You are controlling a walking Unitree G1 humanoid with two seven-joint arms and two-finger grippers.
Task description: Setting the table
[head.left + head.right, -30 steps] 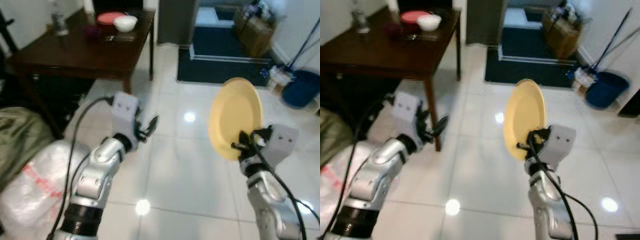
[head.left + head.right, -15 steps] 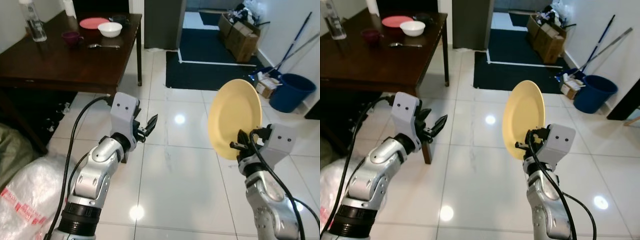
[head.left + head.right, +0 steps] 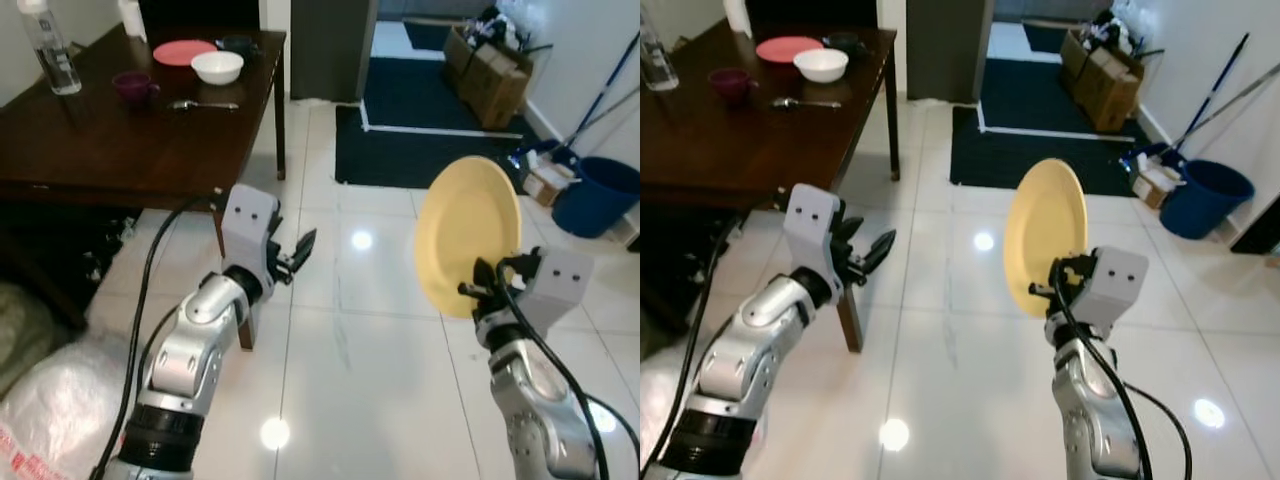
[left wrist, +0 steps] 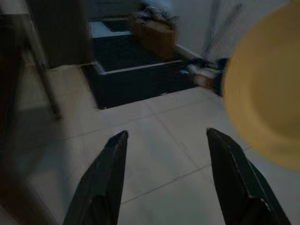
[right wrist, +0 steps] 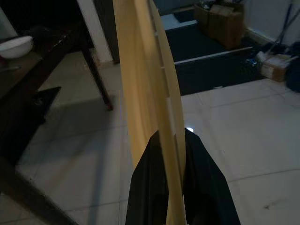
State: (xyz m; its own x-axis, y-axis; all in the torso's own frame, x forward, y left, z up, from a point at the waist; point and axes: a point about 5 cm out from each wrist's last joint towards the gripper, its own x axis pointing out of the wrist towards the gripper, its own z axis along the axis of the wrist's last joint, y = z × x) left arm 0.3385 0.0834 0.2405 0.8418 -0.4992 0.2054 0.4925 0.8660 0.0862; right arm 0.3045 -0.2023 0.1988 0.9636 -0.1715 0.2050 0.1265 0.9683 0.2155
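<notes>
While the right wrist view shows the right end effector (image 5: 171, 154) pinching the rim of one yellow plate (image 3: 468, 235) edge-on, the head views show that plate upright above the floor. Empty, the left end effector (image 4: 168, 140) has its fingers spread. One pink plate (image 3: 184, 52), one white bowl (image 3: 217, 67), one purple cup (image 3: 133, 86) and one spoon (image 3: 203, 104) sit on the dark table (image 3: 100, 150).

Round yellow plastic plate (image 4: 267, 98) running off the picture's edge beyond the open jaws, blurring, dark wooden table (image 4: 11, 56) fading into shadow beside them
</notes>
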